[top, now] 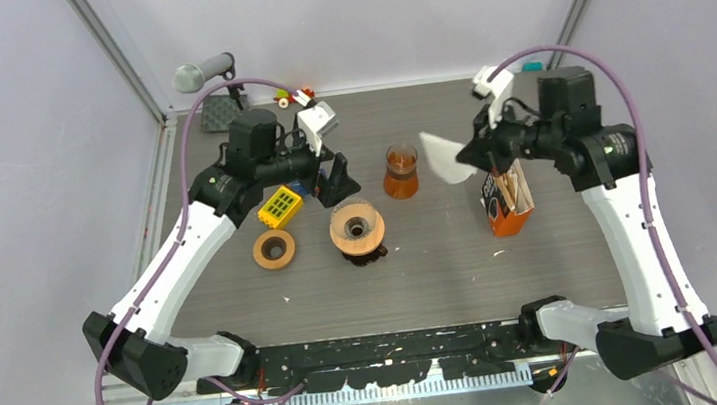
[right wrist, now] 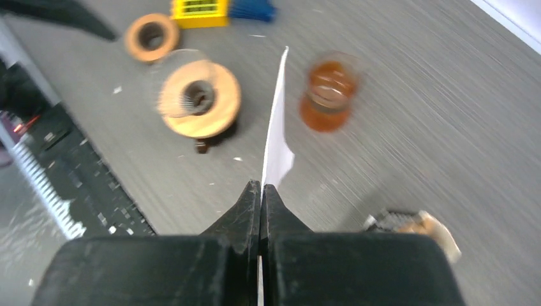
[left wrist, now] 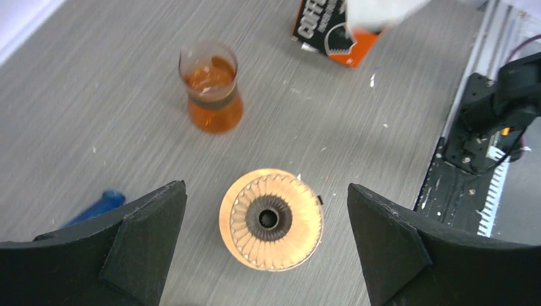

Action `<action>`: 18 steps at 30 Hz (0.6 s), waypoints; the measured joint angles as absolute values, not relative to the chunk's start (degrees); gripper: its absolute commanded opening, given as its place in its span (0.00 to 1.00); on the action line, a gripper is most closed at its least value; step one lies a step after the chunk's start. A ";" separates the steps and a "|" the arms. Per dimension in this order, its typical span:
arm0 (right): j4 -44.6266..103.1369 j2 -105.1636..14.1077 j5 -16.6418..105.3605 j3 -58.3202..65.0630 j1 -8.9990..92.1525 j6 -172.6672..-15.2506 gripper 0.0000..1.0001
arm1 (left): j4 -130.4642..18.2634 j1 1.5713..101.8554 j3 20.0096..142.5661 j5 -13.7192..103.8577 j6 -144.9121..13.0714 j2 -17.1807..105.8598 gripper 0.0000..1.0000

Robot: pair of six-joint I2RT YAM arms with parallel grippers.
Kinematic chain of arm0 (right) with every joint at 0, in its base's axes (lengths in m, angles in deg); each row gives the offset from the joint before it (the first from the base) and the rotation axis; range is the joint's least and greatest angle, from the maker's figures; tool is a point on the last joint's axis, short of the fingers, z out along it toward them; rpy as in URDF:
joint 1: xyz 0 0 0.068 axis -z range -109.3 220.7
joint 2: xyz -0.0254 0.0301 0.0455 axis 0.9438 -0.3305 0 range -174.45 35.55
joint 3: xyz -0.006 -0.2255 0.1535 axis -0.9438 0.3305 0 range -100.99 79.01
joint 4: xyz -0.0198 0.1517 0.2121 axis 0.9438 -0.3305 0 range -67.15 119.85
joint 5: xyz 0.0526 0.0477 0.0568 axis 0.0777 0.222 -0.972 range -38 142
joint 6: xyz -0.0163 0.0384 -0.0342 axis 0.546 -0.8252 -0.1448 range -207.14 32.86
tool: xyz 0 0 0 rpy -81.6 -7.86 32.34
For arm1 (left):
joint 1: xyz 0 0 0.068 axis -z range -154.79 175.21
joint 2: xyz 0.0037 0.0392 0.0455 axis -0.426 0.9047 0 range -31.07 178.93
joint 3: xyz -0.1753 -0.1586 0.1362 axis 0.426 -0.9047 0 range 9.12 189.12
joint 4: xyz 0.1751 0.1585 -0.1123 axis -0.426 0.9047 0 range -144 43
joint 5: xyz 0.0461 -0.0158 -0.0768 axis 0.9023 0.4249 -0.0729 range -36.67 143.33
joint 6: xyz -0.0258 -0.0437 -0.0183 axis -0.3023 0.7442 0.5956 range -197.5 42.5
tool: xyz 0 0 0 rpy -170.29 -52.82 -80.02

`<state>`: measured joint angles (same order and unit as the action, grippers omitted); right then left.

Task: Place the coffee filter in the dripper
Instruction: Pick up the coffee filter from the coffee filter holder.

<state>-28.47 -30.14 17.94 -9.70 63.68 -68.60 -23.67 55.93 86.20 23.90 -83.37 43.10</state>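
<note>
Top external, one pass. Took dripper (top: 357,225) as landmark, mid-table on a dark stand. Found filter (top: 442,158) not yet in it: held in the air, right of dripper and farther from the arm bases.

Checked right wrist view. Saw right gripper (right wrist: 261,191) clamped tight on the paper's near edge, with the sheet edge-on to the lens and its free end aimed roughly toward dripper. Looks pressed flat; cannot tell whether the cone will open unaided. Judged the edge pinch as a way to leave most of the paper free to drop into the ribbed mouth.

Checked left wrist view. Saw left gripper (left wrist: 266,190) straight above dripper, spread as wide as it goes and holding nothing, with a finger showing on each side of the rim. Judged as waiting, either to steady dripper or to seat the paper; cannot say which.

Noted amber server (top: 400,171) behind dripper and slightly right, close to the line from filter to dripper. Rated as the likeliest thing to be knocked. Noted orange box (top: 507,202) well right of dripper, beneath the right wrist. Noted wooden ring (top: 274,249) just left of dripper, off the path.
</note>
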 measured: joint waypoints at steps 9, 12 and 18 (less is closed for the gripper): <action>-26.79 -32.41 11.84 -8.41 45.60 -63.62 0.00 | -19.93 58.56 92.71 15.11 -90.58 43.32 0.95; -26.77 -34.84 10.48 -8.26 42.30 -61.67 0.00 | -17.79 59.80 92.71 13.32 -93.82 43.30 0.94; -26.66 -36.89 8.32 -6.90 38.41 -59.86 0.00 | -13.42 62.32 93.56 10.00 -98.62 44.61 0.82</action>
